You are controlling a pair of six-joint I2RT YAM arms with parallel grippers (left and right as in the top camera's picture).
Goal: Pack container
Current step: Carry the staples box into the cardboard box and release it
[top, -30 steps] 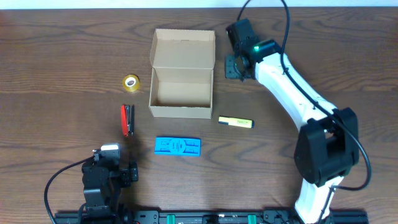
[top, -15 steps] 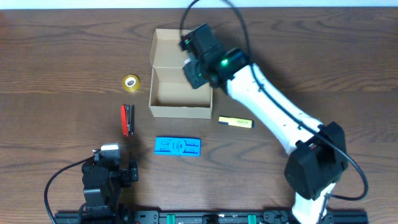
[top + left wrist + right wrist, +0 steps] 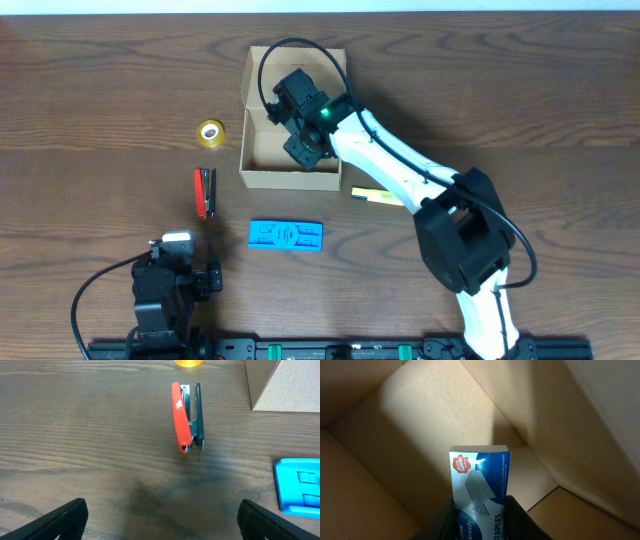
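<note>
The tan cardboard container (image 3: 290, 180) stands open at the table's upper middle, its flap lid laid back. My right gripper (image 3: 303, 145) reaches down inside it and is shut on a blue and white box of staples (image 3: 481, 487); the wrist view shows the container's inner walls and floor (image 3: 420, 415) around the box. My left gripper (image 3: 160, 520) is open and empty, low over bare table near the front left; its arm (image 3: 168, 290) shows in the overhead view.
A red stapler (image 3: 204, 191) (image 3: 186, 416) and a yellow tape roll (image 3: 210, 132) lie left of the container. A flat blue plastic item (image 3: 286, 235) (image 3: 299, 485) lies in front of it. A yellow highlighter (image 3: 378, 197) lies at its right front corner.
My right arm swung left from beside the container's right side, over its rim and down into it. The left arm has not moved.
</note>
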